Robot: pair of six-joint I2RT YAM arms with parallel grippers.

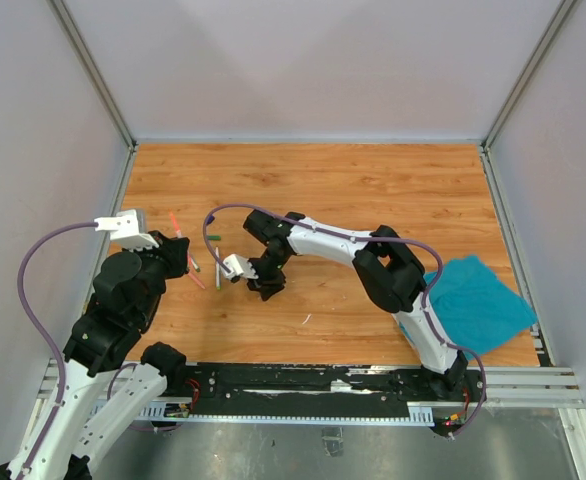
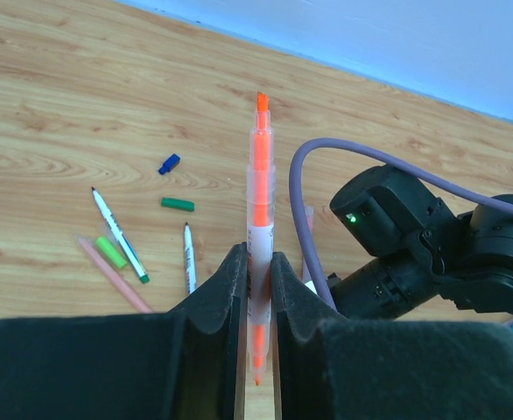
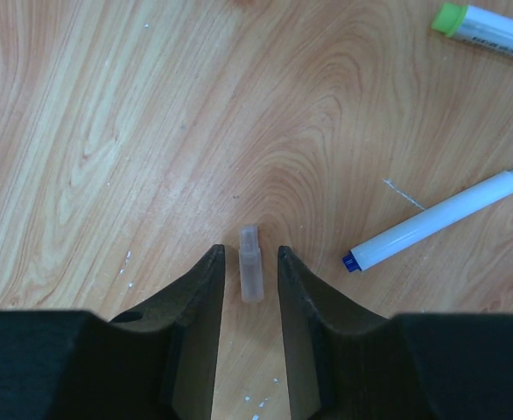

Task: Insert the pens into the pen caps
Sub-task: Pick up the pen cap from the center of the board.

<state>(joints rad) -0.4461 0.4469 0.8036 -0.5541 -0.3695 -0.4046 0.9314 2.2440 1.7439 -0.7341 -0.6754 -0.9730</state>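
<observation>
My left gripper [image 2: 258, 262] is shut on an orange pen [image 2: 261, 175] that sticks up out of the jaws above the table; the top view shows this gripper [image 1: 176, 255] at the left. The right gripper [image 3: 248, 254] points down at the table with its jaws open on either side of a small clear pen cap [image 3: 251, 267]. The cap lies on the wood with a gap at each side. From above, the right gripper [image 1: 266, 288] is near the table's middle. More pens lie loose: a green-ended one [image 2: 122, 236], a pink one [image 2: 113, 276] and a white one [image 2: 189, 258].
A dark green cap [image 2: 177, 204], a blue cap [image 2: 169, 164] and a light green cap [image 2: 110, 252] lie on the wood. A blue-ended pen [image 3: 440, 219] and a green-ended pen [image 3: 493, 24] lie right of the right jaws. A teal cloth [image 1: 478, 300] sits at the right edge.
</observation>
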